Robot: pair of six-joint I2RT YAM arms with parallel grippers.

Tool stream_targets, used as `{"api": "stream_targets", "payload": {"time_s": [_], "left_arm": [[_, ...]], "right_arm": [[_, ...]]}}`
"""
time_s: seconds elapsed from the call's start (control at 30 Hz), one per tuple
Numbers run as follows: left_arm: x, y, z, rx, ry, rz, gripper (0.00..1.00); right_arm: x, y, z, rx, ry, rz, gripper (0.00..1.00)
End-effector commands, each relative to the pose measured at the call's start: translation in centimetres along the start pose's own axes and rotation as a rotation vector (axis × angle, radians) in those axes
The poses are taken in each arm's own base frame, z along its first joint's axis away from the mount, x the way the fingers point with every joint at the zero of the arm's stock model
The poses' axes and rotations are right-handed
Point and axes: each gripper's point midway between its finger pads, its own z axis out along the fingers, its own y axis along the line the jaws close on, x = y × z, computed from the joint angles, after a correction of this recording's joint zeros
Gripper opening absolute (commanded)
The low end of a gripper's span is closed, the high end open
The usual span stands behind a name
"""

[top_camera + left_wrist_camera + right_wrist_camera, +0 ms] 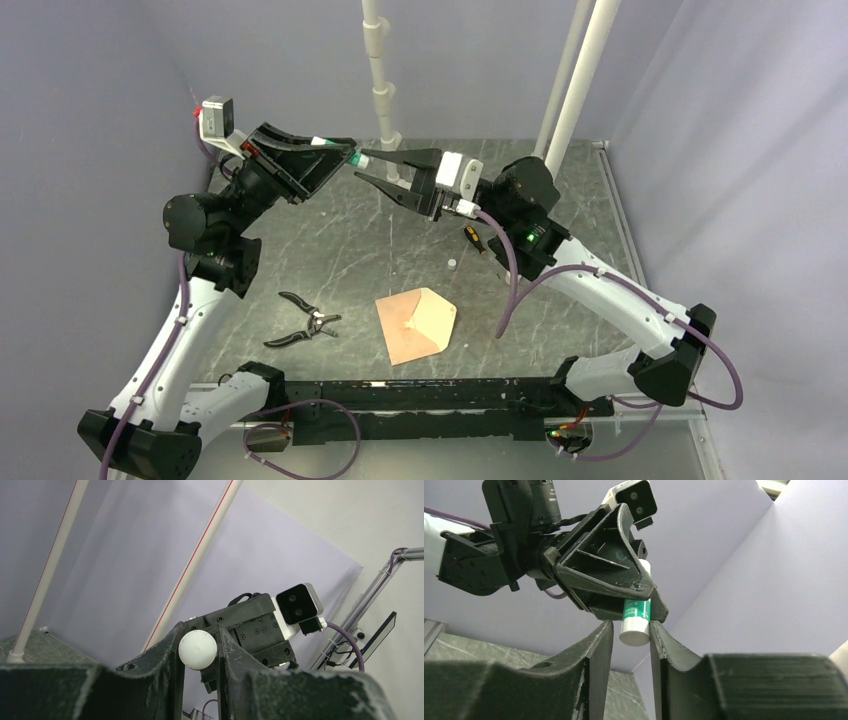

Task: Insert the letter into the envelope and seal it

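Two claws meet in the air above the far side of the desk point(350, 250), with one glue stick point(636, 614) between them. The left claw point(343, 150) is clamped on the stick's green-labelled barrel. The right claw point(629, 630) stands narrow around the white end, one finger point(666, 655) touching it and the other showing a sliver of gap. Farther down, one envelope point(418, 325) lies flat on the desk between the two arms, its pointed flap spread toward the right. One pair of pliers point(305, 327) lies to its left. One screwdriver point(473, 240) lies beyond it, beneath the right arm.
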Motion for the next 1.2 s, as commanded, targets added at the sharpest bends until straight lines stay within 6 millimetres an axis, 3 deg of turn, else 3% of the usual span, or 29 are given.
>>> {"api": "stream_targets", "payload": {"time_s": [0.0, 0.17, 0.23, 0.37, 0.53, 0.73, 0.97, 1.03, 1.1, 1.17], "left_arm": [[-0.8, -2.3, 0.2, 0.055, -0.004, 0.049, 0.02], [-0.8, -2.2, 0.2, 0.055, 0.001, 0.061, 0.02], [-0.6, -2.2, 0.1, 0.060, 0.003, 0.077, 0.02], [-0.3, -2.8, -0.1, 0.093, 0.023, 0.185, 0.03], [0.7, -4.4, -1.0, 0.203, 0.082, 0.460, 0.02], [2.8, -6.9, -1.9, 0.436, 0.208, 0.656, 0.02], [3.3, -7.8, -2.1, 0.505, 0.252, 0.649, 0.03], [2.8, -7.9, -1.9, 0.474, 0.226, 0.630, 0.03], [2.1, -7.9, -1.6, 0.422, 0.191, 0.593, 0.02], [1.6, -8.0, -1.6, 0.388, 0.159, 0.550, 0.02]], "right_arm": [[-2.4, -0.8, 0.5, 0.004, -0.064, -0.054, 0.31], [-3.4, -0.8, 0.5, 0.015, -0.106, 0.012, 0.09], [-4.3, -0.8, 0.6, 0.025, -0.136, 0.112, 0.00], [-6.4, -1.0, 0.5, 0.067, -0.223, 0.449, 0.00], [-8.9, -1.1, -0.6, 0.093, -0.362, 0.861, 0.00], [-11.2, -0.6, -1.8, 0.023, -0.505, 1.138, 0.00], [-11.8, -1.7, -4.0, 0.056, -0.682, 1.344, 0.00], [-11.6, -1.3, -4.3, 0.074, -0.657, 1.255, 0.21], [-11.1, -0.5, -4.2, 0.103, -0.562, 1.061, 0.43], [-10.0, -0.2, -4.0, 0.146, -0.445, 0.855, 0.55]]}}
